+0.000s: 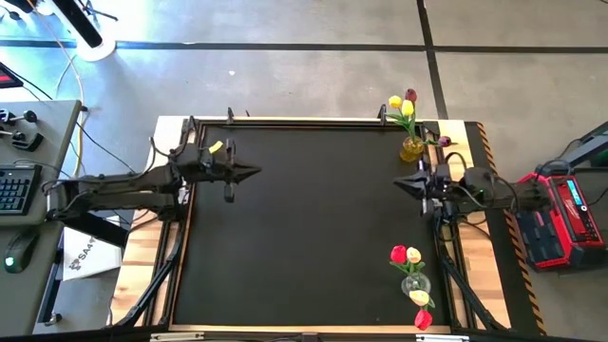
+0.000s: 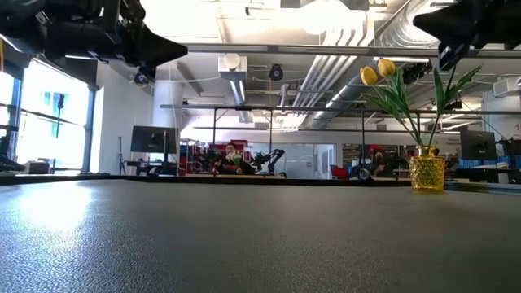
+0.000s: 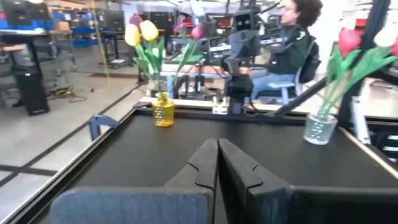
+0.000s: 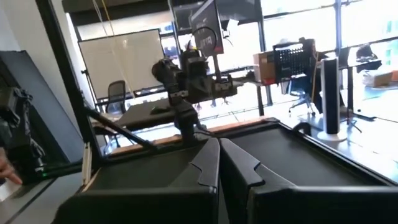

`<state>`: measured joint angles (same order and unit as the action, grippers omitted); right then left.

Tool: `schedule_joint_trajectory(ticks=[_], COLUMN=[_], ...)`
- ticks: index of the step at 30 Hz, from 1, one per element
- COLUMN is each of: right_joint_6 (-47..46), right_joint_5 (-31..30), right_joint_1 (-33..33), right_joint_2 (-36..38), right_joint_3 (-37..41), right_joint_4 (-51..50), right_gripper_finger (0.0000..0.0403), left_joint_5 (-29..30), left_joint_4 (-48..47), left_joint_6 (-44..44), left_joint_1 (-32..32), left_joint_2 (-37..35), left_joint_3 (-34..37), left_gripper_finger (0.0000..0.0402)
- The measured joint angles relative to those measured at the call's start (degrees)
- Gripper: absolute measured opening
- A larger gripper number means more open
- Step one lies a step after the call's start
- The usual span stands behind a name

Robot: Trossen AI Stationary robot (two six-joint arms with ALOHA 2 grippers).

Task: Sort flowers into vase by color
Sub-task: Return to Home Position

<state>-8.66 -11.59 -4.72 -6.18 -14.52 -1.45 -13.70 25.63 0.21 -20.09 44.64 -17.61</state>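
Note:
A yellow glass vase [image 1: 411, 148] stands at the table's far right corner, holding two yellow tulips [image 1: 401, 105] and dark maroon ones [image 1: 410, 96]. It also shows in the low view [image 2: 426, 172] and the left wrist view [image 3: 163, 112]. A clear glass vase [image 1: 414, 283] stands near the right near corner with red tulips [image 1: 399, 255] and two cream-white ones [image 1: 419, 297]; the left wrist view shows this vase [image 3: 319, 127] too. My left gripper [image 1: 256, 172] is shut and hovers over the table's left side. My right gripper [image 1: 397, 183] is shut and hovers at the right, between the two vases.
The black mat [image 1: 304, 228] lies bare between the two grippers. A raised wooden frame [image 1: 171, 237] borders it. A person [image 3: 292, 37] sits beyond the table's right edge in the left wrist view. A red box [image 1: 560, 218] stands off the right side.

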Motion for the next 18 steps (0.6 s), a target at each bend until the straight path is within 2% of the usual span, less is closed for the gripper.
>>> schedule_joint_trajectory(ticks=[5, 12, 18], right_joint_6=[-0.8, -1.4, -1.6], right_joint_5=[-0.8, -1.4, -1.2], right_joint_1=[0.7, 1.4, 1.4], right_joint_2=[3.1, 5.7, 5.4], right_joint_3=[0.0, 0.0, 0.5], right_joint_4=[-4.2, -4.2, -3.7], right_gripper_finger=[0.0000, 0.0000, 0.0000], left_joint_5=[-3.1, -1.1, -0.9], left_joint_4=[-2.1, -7.8, -12.1], left_joint_6=[-1.9, -0.1, 3.6], left_joint_1=[-1.7, -2.4, -2.3], left_joint_2=[-3.2, -9.0, -10.9], left_joint_3=[0.0, 0.0, 0.0], left_gripper_finger=[0.0000, 0.0000, 0.0000])
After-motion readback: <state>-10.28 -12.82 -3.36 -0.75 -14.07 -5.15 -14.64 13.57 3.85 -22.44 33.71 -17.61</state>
